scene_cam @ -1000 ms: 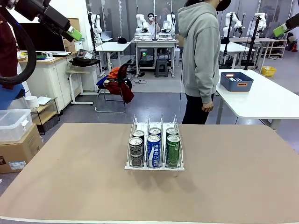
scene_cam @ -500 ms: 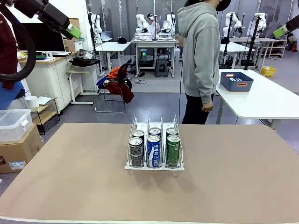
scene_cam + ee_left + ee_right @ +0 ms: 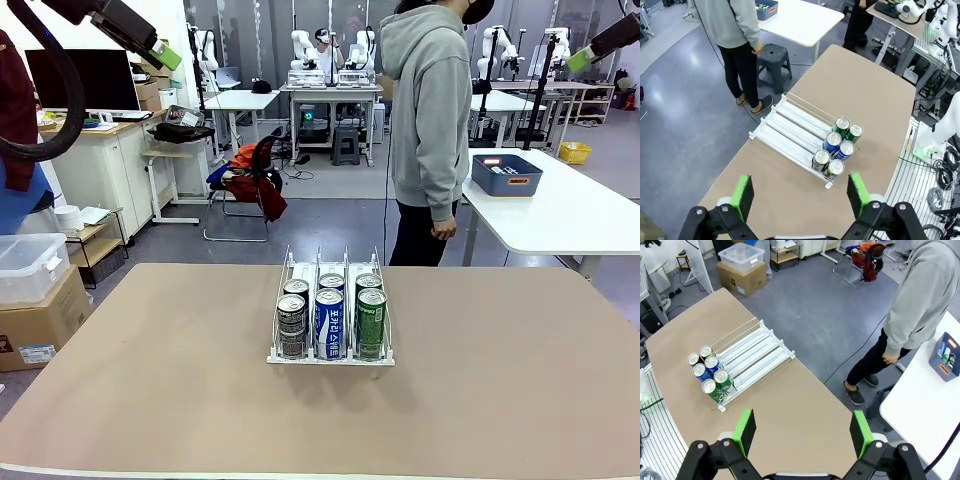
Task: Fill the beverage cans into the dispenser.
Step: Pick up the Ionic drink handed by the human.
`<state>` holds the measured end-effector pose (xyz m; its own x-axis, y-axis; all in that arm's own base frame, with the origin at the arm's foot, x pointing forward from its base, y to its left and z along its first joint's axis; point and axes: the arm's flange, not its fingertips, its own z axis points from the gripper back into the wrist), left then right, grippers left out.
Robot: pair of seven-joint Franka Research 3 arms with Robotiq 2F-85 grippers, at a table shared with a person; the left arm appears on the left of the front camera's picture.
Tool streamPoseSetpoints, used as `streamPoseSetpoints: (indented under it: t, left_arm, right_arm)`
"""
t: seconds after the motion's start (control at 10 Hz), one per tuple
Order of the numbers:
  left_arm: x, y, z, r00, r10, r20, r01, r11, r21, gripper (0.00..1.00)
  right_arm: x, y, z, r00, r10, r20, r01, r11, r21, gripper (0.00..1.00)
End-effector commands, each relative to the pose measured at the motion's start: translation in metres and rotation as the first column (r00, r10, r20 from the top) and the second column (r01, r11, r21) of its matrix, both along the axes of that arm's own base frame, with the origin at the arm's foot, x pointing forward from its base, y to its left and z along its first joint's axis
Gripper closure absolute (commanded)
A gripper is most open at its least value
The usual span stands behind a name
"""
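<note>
Park left gripper [image 3: 800,193] and right gripper [image 3: 802,432] high: both jaws stand open (nothing gripped); six beverage cans [image 3: 329,322] fill the dispenser [image 3: 320,264] at its 6 o'clock end.

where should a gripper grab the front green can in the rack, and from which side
Grip the front green can by its upper body, just under the silver top, coming straight down from above. It stands upright in the right lane of the dispenser, with thin clear walls close along both sides and a second green can right behind it, so a low sideways approach looks blocked.
</note>
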<state>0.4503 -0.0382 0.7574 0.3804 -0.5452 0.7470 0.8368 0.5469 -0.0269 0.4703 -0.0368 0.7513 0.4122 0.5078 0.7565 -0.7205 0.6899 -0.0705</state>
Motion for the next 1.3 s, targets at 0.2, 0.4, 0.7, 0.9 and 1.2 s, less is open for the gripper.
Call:
streamPoseSetpoints:
  t: [0.2, 0.4, 0.7, 0.9, 1.2]
  left_arm:
    - [0.005, 0.001, -0.006, 0.999, -0.001, -0.054, 0.002, 1.000, 0.020, 0.00]
    - [0.004, 0.000, -0.005, 1.000, 0.000, -0.014, 0.000, 1.000, 0.002, 0.00]
    - [-0.001, -0.003, -0.003, 0.998, -0.041, -0.050, 0.040, 0.999, -0.017, 0.00]
    - [-0.012, -0.007, 0.002, 0.996, -0.074, -0.053, 0.073, 0.997, -0.017, 0.00]
    - [-0.023, -0.010, 0.007, 0.993, -0.112, -0.043, 0.111, 0.994, -0.024, 0.00]
  right_arm:
    - [0.006, -0.003, 0.000, 0.999, -0.045, 0.004, 0.045, 0.999, 0.012, 0.00]
    - [0.003, -0.004, 0.000, 1.000, -0.011, -0.002, 0.011, 1.000, -0.002, 0.00]
    - [-0.002, -0.006, 0.000, 1.000, 0.020, -0.010, -0.020, 1.000, 0.005, 0.00]
    - [-0.018, -0.004, 0.003, 0.998, 0.029, -0.054, -0.029, 1.000, -0.002, 0.00]
    - [-0.036, 0.002, 0.007, 0.998, -0.007, -0.060, 0.004, 0.999, -0.049, 0.00]
